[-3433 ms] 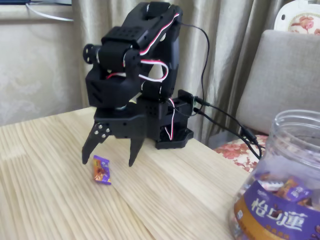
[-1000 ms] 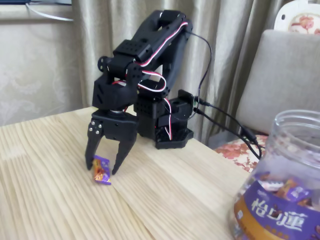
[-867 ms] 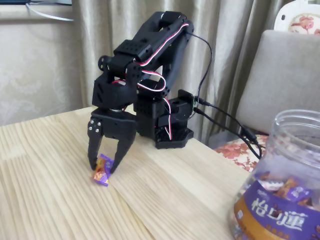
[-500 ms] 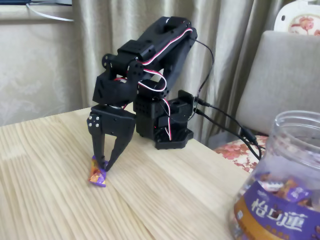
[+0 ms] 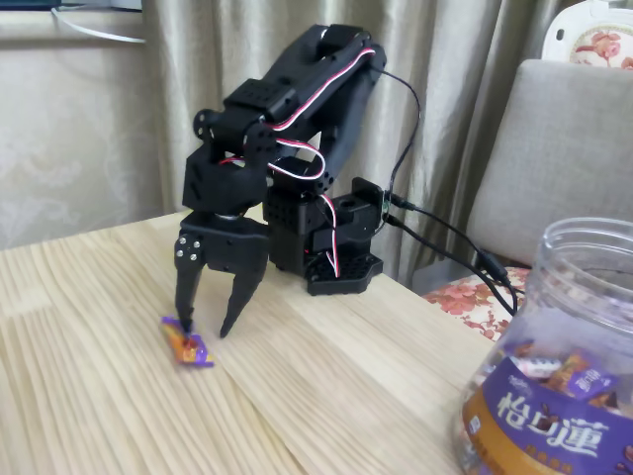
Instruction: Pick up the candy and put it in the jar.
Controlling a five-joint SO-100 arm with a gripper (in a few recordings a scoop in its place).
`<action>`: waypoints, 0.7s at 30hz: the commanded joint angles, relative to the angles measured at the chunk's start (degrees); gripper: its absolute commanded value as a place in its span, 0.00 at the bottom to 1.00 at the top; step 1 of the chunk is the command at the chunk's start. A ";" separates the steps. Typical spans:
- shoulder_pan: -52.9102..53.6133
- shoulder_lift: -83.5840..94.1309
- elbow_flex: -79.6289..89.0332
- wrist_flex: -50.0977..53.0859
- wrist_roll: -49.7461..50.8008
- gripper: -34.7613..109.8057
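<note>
Candy lies flat on the tabletop, and from my remote seat I read it as free of the hand. Both black fingers point down with a clear gap between their tips, so the hand is released and grips nothing. The left fingertip, as the fixed view shows it, stands right at the sweet's upper crimped end; I cannot tell whether it touches the wrapper. The right fingertip stands off to the side, just above the wood. The sweet shows purple ends and an orange-brown middle, lying aslant.

I see the arm folded over above the hand, red and white wires looping along it, with its base planted near the tabletop's far edge. A black cable runs from the base toward the right.

I see the jar standing at the lower right corner, well apart from the sweet, mouth open, its purple and brown label facing the camera, with wrapped sweets visible through its wall. Behind stand curtains and a grey chair back.
</note>
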 commanded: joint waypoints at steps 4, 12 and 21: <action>0.70 4.57 -5.10 4.75 -0.09 0.55; 3.25 10.11 -4.75 3.69 -5.62 0.55; -0.88 10.90 -2.37 -0.26 -13.80 0.46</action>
